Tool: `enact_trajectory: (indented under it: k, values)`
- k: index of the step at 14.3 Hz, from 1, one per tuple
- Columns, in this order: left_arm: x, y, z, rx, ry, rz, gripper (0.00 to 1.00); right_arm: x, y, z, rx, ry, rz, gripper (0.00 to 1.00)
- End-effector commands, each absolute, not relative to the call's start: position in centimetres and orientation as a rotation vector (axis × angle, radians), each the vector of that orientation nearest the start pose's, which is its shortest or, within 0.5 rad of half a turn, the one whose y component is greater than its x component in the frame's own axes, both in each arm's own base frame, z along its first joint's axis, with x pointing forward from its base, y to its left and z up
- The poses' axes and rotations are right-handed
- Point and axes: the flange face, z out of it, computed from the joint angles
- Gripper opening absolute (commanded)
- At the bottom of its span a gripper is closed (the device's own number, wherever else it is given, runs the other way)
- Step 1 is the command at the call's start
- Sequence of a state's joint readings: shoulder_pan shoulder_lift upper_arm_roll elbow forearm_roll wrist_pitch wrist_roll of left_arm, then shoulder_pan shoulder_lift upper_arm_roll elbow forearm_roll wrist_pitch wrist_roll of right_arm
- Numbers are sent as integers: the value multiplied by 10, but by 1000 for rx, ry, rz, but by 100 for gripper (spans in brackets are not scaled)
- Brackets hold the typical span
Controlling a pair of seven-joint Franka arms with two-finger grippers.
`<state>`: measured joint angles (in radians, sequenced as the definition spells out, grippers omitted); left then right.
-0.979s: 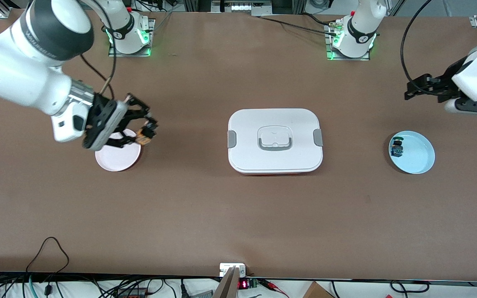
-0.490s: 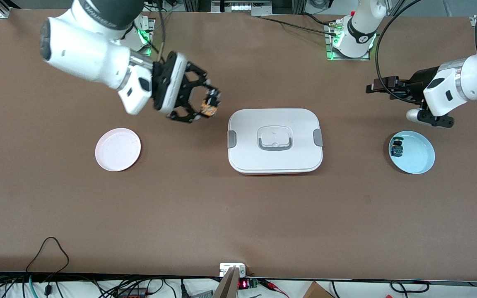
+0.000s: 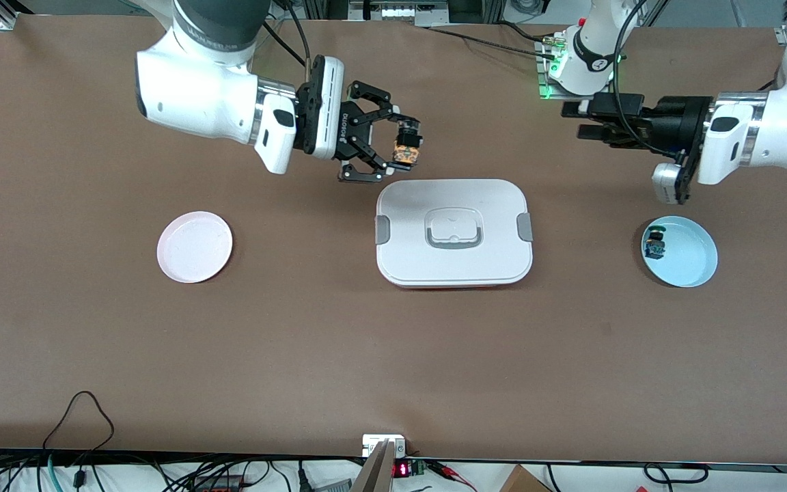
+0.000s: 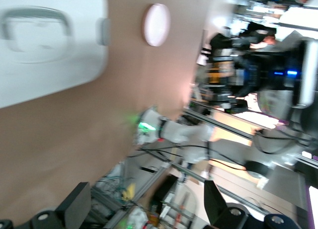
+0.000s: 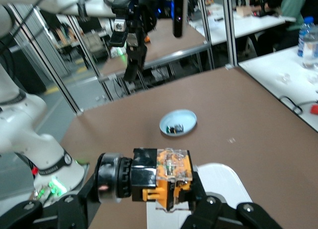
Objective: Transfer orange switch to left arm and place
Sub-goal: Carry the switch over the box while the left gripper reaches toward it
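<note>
My right gripper [image 3: 404, 147] is shut on the orange switch [image 3: 408, 149] and holds it in the air over the table, beside the white box's [image 3: 453, 232] edge on the robot-base side. The right wrist view shows the switch [image 5: 164, 182] clamped between the fingers, its orange and black body sideways, with the box [image 5: 223, 184] below. My left gripper [image 3: 581, 119] is open and empty, up in the air near the left arm's base and pointing toward the switch. In the left wrist view its fingers [image 4: 74, 211] stand wide apart, with the box [image 4: 44, 45] in view.
An empty pink plate [image 3: 195, 247] lies toward the right arm's end. A light blue plate [image 3: 697, 263] toward the left arm's end holds the green-capped switch [image 3: 654, 244]. Cables run along the table's front edge.
The right arm carried the orange switch from over the pink plate to beside the box's base-side edge. The left arm swung in from the table's end toward the middle.
</note>
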<state>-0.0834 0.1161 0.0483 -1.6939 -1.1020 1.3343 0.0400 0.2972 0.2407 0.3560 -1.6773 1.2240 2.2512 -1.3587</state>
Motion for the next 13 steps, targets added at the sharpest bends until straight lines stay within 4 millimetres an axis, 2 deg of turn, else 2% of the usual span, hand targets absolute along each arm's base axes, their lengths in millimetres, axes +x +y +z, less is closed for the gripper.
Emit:
enact_trajectory:
  k: [1, 3, 6, 8, 10, 13]
  values:
    - [561, -160, 548, 1854, -102, -401, 100, 528, 418, 518, -1539, -1152, -832, 3]
    - [564, -174, 538, 1773, -58, -353, 100, 526, 423, 518, -1481, -1091, -875, 3]
    - [558, -214, 512, 1689, -19, -273, 100, 524, 427, 513, -1414, -1119, -944, 3]
    - [554, -239, 508, 1617, 45, -255, 100, 524, 429, 509, -1383, -1134, -973, 3]
    - [551, -260, 506, 1641, 63, -230, 100, 520, 437, 506, -1348, -1130, -980, 3]
    - [550, -264, 506, 1642, 64, -229, 100, 519, 440, 504, -1319, -1110, -1003, 3]
